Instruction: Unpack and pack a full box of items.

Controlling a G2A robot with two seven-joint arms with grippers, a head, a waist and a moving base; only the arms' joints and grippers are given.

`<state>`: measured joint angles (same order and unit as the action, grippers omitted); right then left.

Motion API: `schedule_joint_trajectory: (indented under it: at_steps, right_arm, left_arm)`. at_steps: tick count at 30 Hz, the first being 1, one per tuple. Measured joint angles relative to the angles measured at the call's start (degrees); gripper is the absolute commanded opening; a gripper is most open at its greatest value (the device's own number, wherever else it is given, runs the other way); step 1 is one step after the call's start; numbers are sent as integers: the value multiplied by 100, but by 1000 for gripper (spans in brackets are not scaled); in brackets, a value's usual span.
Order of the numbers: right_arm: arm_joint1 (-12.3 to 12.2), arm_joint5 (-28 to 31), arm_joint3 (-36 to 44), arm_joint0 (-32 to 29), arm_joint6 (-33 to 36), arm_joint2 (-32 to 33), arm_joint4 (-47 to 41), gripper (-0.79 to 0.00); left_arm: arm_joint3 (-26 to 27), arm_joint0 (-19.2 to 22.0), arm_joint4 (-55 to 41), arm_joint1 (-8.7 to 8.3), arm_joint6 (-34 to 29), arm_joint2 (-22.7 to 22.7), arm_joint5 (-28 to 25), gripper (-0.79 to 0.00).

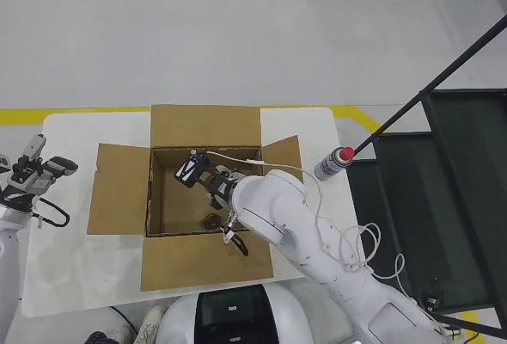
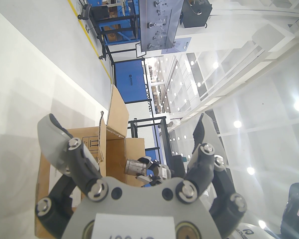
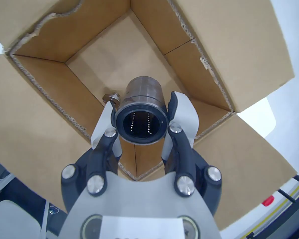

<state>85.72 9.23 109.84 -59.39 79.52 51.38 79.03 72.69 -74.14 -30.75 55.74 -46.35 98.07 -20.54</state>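
Right gripper (image 3: pixel 142 101) around metal cylinder (image 3: pixel 141 121)

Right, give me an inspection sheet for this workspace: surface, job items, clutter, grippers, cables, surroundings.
Surface: white table, with the box standing mid-table.
Job's things: cardboard box open, four flaps folded out; metal cylinder held over its opening; small ring-shaped part on the box floor; red-capped spray can on the table beside the box.
Clutter: nothing seen.
Grippers: right gripper shut on the metal cylinder; left gripper open and empty, at the table's edge, apart from the box.
Cables: white cable along the right arm, crossing the box opening.
Surroundings: black rack beside the table; yellow floor tape.
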Motion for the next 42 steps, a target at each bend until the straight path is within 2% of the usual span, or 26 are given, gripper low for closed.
schedule_joint_trajectory:
  at_steps: [5,32,36,42]
  right_arm:
    - [-58,76,559,-275,311,102,47,-785]
    - [-73,131,630,-348,268,123,36,-785]
    - [-142,157,965,-545,811,335,-20,-785]
    - [-353,-105,1805,-1105,848,1034,-378,-785]
  left_arm:
    - [0,0,0,0,0,0,0,0]
    - [0,0,0,0,0,0,0,0]
    - [0,0,0,0,0,0,0,0]
    - [0,0,0,0,0,0,0,0]
